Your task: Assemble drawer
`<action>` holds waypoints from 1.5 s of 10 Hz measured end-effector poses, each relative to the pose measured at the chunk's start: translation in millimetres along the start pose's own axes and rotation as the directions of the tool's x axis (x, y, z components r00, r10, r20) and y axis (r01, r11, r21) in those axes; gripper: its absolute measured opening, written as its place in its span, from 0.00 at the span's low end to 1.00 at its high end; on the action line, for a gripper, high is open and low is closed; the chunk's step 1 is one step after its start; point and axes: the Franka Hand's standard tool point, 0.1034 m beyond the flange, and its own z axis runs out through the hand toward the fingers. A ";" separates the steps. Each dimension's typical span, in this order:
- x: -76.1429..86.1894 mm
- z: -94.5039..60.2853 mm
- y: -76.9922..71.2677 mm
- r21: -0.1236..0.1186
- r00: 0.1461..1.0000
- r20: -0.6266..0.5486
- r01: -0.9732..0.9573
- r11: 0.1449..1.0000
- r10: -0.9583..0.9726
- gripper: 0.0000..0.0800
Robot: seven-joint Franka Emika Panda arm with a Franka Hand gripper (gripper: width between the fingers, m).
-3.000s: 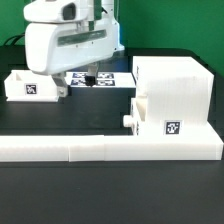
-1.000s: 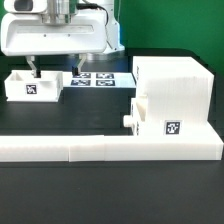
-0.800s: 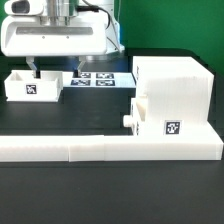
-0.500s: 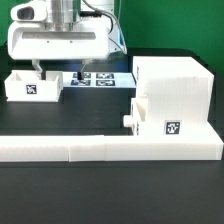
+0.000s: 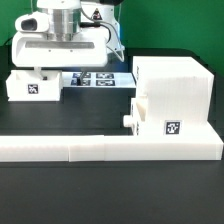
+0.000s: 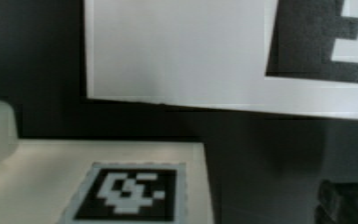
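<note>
The drawer's tall white housing (image 5: 172, 82) stands at the exterior view's right. One knobbed tray (image 5: 150, 122) sits in its lower opening with its knob sticking out. The second small tray (image 5: 30, 87), with a square tag on its front, stands alone at the exterior view's left. My gripper (image 5: 62, 72) hangs low over that tray's right end with its jaws spread wide, holding nothing. In the wrist view the tray's tagged surface (image 6: 137, 190) fills the near part, and one dark finger (image 6: 352, 200) shows beside it. My fingers show below the hand in the exterior view.
The marker board (image 5: 103, 77) lies behind, between the loose tray and the housing, and it also shows in the wrist view (image 6: 176, 55). The long low white L-shaped bar (image 5: 100, 149) runs along the front.
The gripper has moved from over the marker board to the left tray. In the last second it has come lower and shifted slightly right. The left tray has shifted slightly right; the other parts have not moved.
</note>
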 end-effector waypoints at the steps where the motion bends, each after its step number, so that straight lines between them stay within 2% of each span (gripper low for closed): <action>1: 1.7 0.7 -1.2 -0.001 1.000 -0.002 0.004 1.000 -0.004 0.81; 13: 5.0 0.5 0.2 -0.007 0.999 -0.014 0.051 0.999 -0.051 0.81; 14: 5.0 0.5 0.2 -0.007 0.999 -0.014 0.051 0.999 -0.051 0.64; 15: 5.0 0.5 0.2 -0.007 0.999 -0.014 0.051 0.999 -0.051 0.64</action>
